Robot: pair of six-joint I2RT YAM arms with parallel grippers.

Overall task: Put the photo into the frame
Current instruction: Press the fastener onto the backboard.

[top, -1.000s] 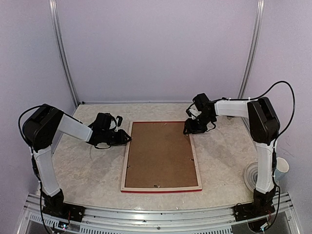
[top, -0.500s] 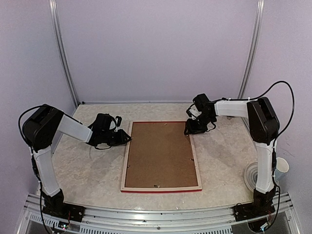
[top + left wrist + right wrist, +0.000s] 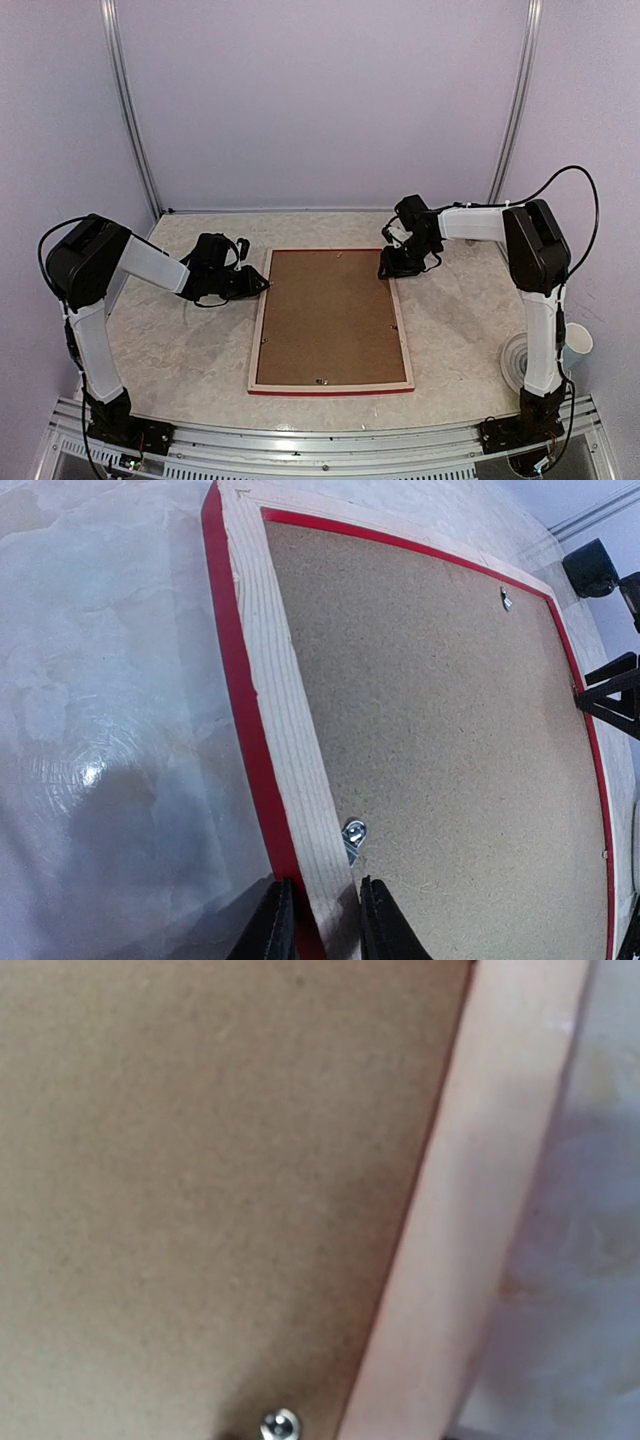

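The frame (image 3: 259, 335) lay face down in the middle of the table (image 3: 165, 345), its red outer edge and pale wooden rails surrounding the brown backing panel (image 3: 328, 315) seated inside it. The left gripper (image 3: 263, 285) was clenched on the frame's left rail near the far corner, one finger against the red outer edge and the other against the inner side, just beside a small metal tab (image 3: 353, 836). The right gripper (image 3: 386, 268) sat at the frame's far right corner, but whether it was released or clenched I could not tell, as its own camera showed only panel and rail.
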